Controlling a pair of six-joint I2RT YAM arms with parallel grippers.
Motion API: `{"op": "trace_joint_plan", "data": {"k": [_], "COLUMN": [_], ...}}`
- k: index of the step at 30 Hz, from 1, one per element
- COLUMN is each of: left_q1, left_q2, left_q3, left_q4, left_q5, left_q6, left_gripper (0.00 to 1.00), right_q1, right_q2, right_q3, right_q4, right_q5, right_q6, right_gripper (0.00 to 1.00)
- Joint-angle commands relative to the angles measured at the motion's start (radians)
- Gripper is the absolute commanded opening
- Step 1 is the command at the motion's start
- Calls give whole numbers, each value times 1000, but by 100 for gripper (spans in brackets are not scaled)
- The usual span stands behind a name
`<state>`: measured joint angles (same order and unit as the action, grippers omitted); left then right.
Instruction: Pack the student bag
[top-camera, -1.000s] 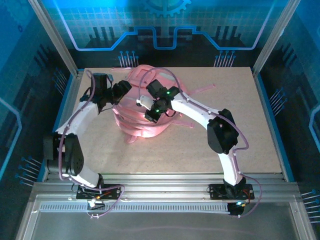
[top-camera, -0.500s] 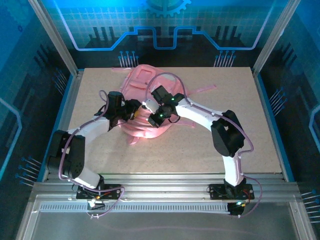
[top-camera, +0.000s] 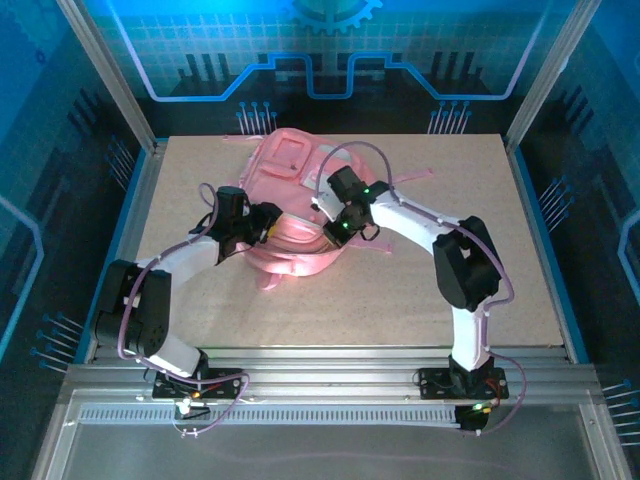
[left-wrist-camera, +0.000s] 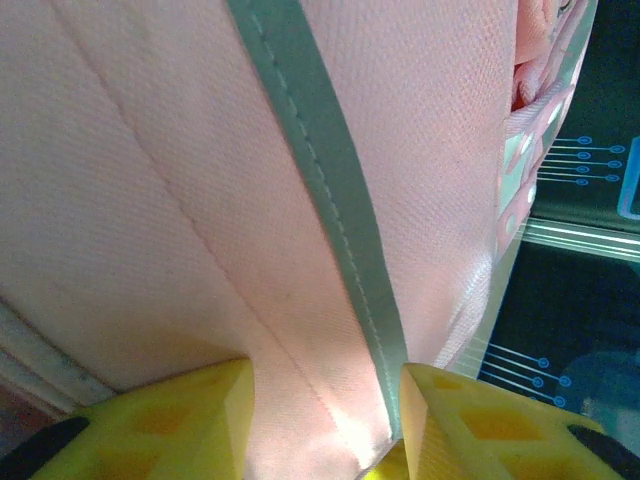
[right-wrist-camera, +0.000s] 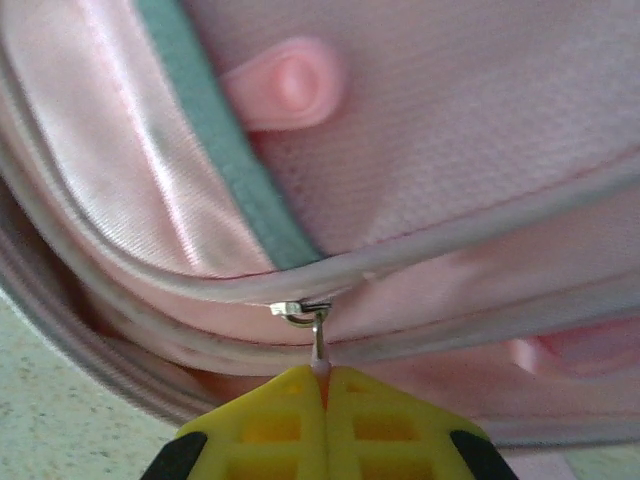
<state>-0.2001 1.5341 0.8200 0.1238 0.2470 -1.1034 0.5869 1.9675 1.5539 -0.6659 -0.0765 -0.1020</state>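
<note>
The student bag lies on the counter, a little left of centre and toward the far side, with both arms reaching in over its near part.

The left end effector comes at the bag's left flank. In the left wrist view its yellow fingers have a fold of pink fabric between them, and the teal piping runs down into the gap. It reads as grasping the bag's cloth.

The right end effector sits on the bag's right-hand part. The right wrist view shows it clenched on the thin metal zipper pull, which hangs from the slider on the curved zipper track.

The step in hand looks like running this zipper. Which way it needs to go cannot be told from here.

To do it well:
- The right arm should draw the pull along the line of the track and follow its curve. Tugging outward risks the small tab slipping from the pads.
- The left grip should hold the fabric taut against that pull, so the soft bag does not slide across the counter or bunch ahead of the slider.
- The satin lining beside the track is loose and could catch in the slider, so a slow, steady draw is safer.
</note>
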Motion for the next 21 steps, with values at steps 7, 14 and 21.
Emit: {"op": "trace_joint_plan", "data": {"k": [7, 14, 21], "left_q1": [20, 37, 90], "left_q2": [-22, -62, -161], "left_q3": [-19, 40, 131], "left_q4": [-65, -142, -323], "left_q5": [-54, -62, -164], "left_q6": [38, 122, 323], "left_gripper": [43, 49, 66], "right_q1": [-47, -80, -176], "right_q2": [23, -107, -358], "right_q3": [124, -25, -273], "right_q4": [-39, 90, 246], "right_q5": [99, 182, 361], "right_q6": [-17, 83, 167], "right_gripper": [0, 28, 72]}}
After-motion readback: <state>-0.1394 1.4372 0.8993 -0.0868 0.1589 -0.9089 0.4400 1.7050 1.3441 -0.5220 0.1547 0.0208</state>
